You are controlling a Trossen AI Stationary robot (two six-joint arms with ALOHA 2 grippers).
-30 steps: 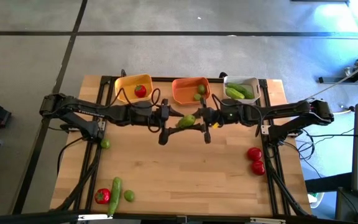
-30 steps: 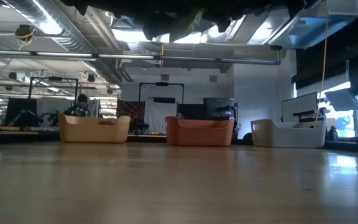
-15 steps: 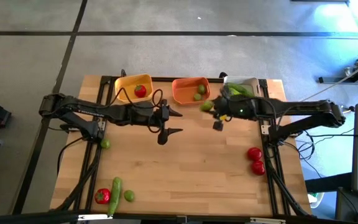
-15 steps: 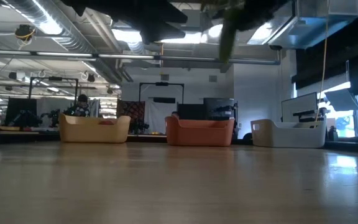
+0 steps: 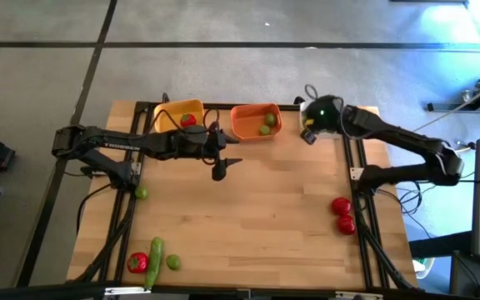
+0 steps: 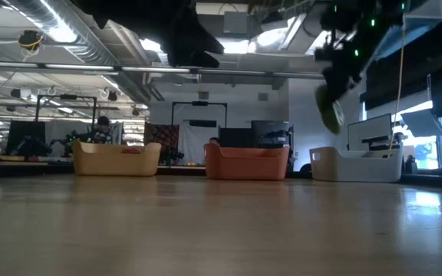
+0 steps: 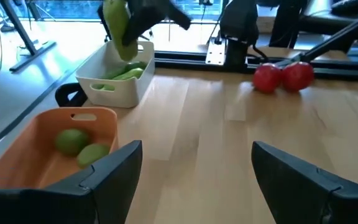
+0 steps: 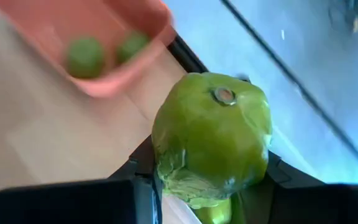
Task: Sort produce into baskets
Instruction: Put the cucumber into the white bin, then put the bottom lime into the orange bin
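My right gripper (image 5: 310, 129) is at the far right of the table, shut on a green cucumber-like piece (image 8: 210, 137). The piece (image 6: 330, 107) hangs above the white basket (image 6: 357, 165), which holds other green pieces (image 7: 128, 73). My left gripper (image 5: 223, 163) is open and holds nothing. It hovers over the table in front of the yellow basket (image 5: 173, 112) and the orange basket (image 5: 248, 125). The yellow basket holds a red tomato (image 5: 188, 121). The orange basket holds two limes (image 7: 82, 146). My right gripper pinches the green piece between its two fingers (image 8: 143, 171), one on each flank. The piece's rounded end with the stem scar (image 8: 224, 94) sticks out beyond them. The fingers slant downward. The piece hangs tilted, lifted clear (image 7: 118, 28) above the white basket.
Two red tomatoes (image 5: 342, 215) lie near the table's right edge. A lime (image 5: 141, 193) lies at the left. At the near left corner are a tomato (image 5: 137, 262), a cucumber (image 5: 155, 252) and a lime (image 5: 173, 262). The middle of the wooden top (image 5: 257, 225) is bare.
My right gripper has carried the green piece from the middle of the table toward the far right, over the white basket, and has tipped downward. My left gripper has stayed open and swung a little toward the far edge.
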